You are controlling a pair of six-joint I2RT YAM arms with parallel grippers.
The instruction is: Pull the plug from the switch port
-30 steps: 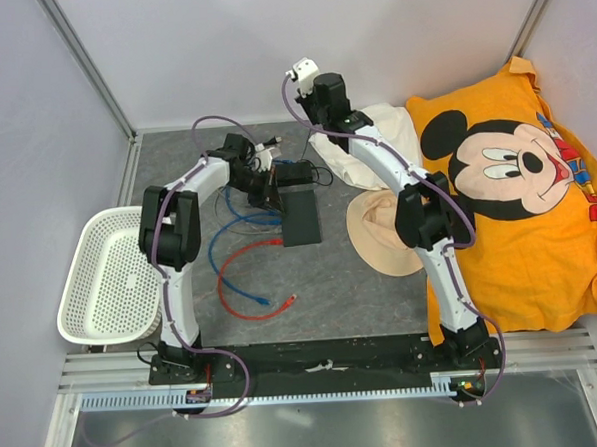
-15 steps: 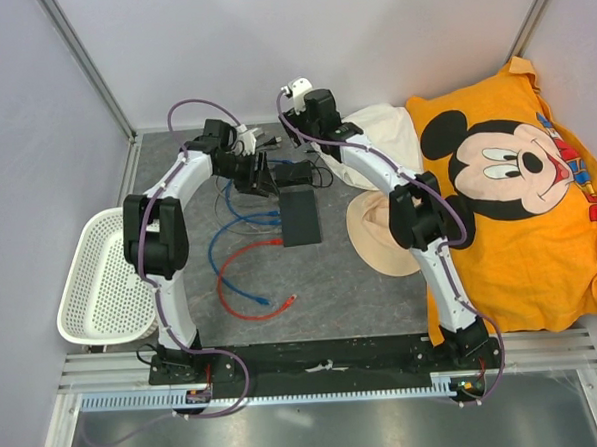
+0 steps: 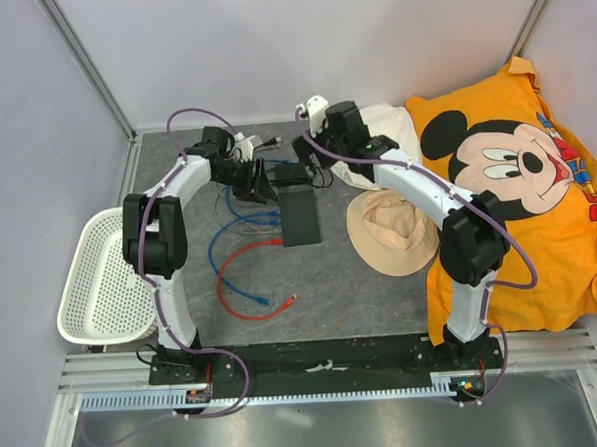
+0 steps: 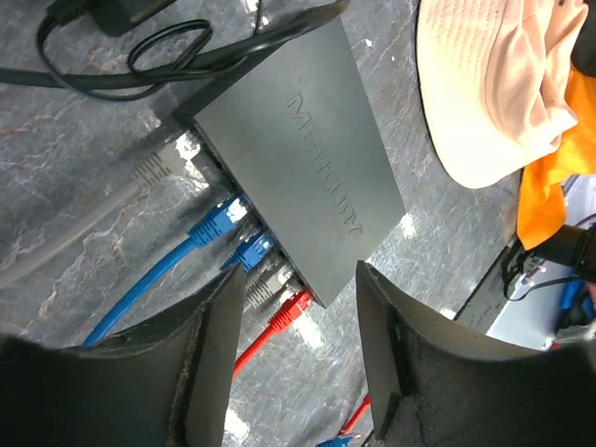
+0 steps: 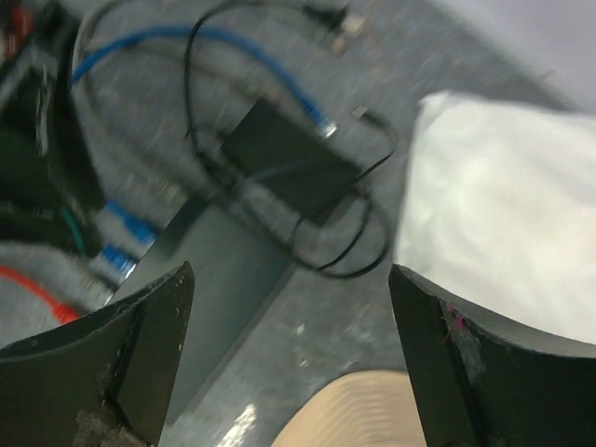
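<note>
The switch [image 4: 298,140] is a flat black box, lying mid-table in the top view [image 3: 300,215]. Along the port edge sit two blue plugs [image 4: 233,235], a grey plug [image 4: 265,284] and a red plug [image 4: 291,307]. Another grey plug [image 4: 160,168] lies with its tip at that edge; I cannot tell whether it is seated. My left gripper [image 4: 300,277] [image 3: 259,180] hovers open over the plug row, holding nothing. My right gripper [image 5: 291,275] [image 3: 313,155] is wide open above the switch's [image 5: 214,270] far end and holds nothing.
A black power brick [image 5: 289,154] with a looped thin cord lies just behind the switch. A tan hat [image 3: 389,234], white cloth [image 5: 494,205] and orange Mickey shirt [image 3: 517,192] lie to the right. A white basket [image 3: 106,279] stands at the left edge. Red cable [image 3: 247,286] and blue cable [image 3: 219,243] trail toward the front.
Both grippers were shut and now stand open. The left gripper drew back to the left of the switch. The right arm's elbow swung right and its gripper moved toward the front.
</note>
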